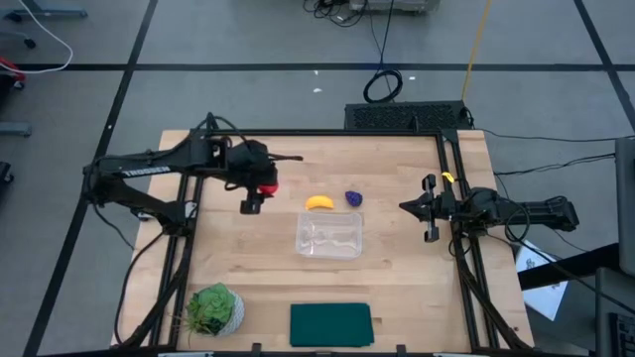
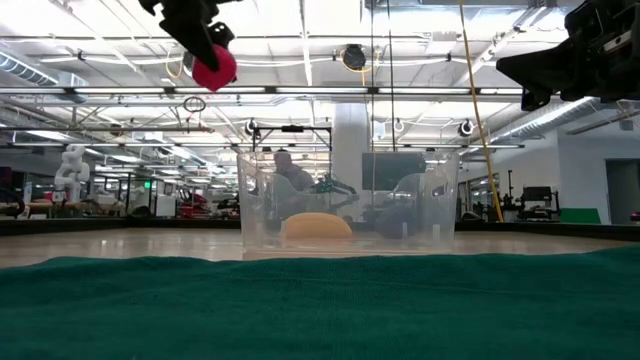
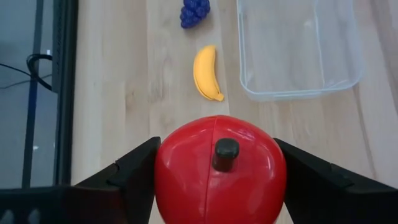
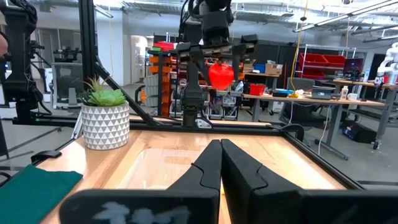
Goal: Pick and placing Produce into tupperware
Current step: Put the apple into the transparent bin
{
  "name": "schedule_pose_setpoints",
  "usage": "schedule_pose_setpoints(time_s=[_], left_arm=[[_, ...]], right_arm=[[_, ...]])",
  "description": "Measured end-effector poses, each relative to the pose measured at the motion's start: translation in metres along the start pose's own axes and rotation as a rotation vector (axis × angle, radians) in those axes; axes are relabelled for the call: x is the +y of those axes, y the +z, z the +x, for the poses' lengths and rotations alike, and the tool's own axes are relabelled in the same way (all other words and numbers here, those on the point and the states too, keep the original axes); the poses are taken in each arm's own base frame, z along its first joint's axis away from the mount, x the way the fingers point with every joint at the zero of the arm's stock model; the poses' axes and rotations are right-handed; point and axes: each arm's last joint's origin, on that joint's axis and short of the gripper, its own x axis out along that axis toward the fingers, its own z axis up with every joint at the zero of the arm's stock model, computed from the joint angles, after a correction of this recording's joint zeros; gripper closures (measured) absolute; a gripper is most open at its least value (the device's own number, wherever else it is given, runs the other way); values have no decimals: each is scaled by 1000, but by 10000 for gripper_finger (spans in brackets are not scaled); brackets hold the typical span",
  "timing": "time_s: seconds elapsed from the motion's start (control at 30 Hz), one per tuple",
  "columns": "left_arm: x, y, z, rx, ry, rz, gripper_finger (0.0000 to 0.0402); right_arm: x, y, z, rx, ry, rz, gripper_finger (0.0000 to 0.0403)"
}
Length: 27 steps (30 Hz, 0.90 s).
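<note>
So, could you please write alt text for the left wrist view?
The left end effector grips a round red toy fruit above the wooden table. Beyond it lie a yellow curved banana, a purple grape cluster and an empty clear plastic rectangular container.

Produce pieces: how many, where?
3: red fruit held raised in the left gripper; banana and grapes on the table beside the empty container.

bright, even overhead light throughout; ceiling strip lights (image 2: 300, 95) glare at twelve o'clock in the low view, where the foreground green cloth (image 2: 320, 305) blurs.
</note>
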Motion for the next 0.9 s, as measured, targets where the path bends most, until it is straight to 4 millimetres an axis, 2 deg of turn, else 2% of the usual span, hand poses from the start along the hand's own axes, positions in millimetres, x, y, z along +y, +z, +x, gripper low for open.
schedule_pose_setpoints(time_s=[0.47, 0.77, 0.9], left_arm=[[-1, 4, -6, -96, -59, 6, 131], [-4, -6, -43, -246, -27, 3, 131], [-8, -17, -49, -304, -45, -5, 131]], right_arm=[[0, 0, 0, 0, 0, 0, 403], [0, 0, 0, 3, 0, 9, 403], [0, 0, 0, 4, -2, 14, 403]])
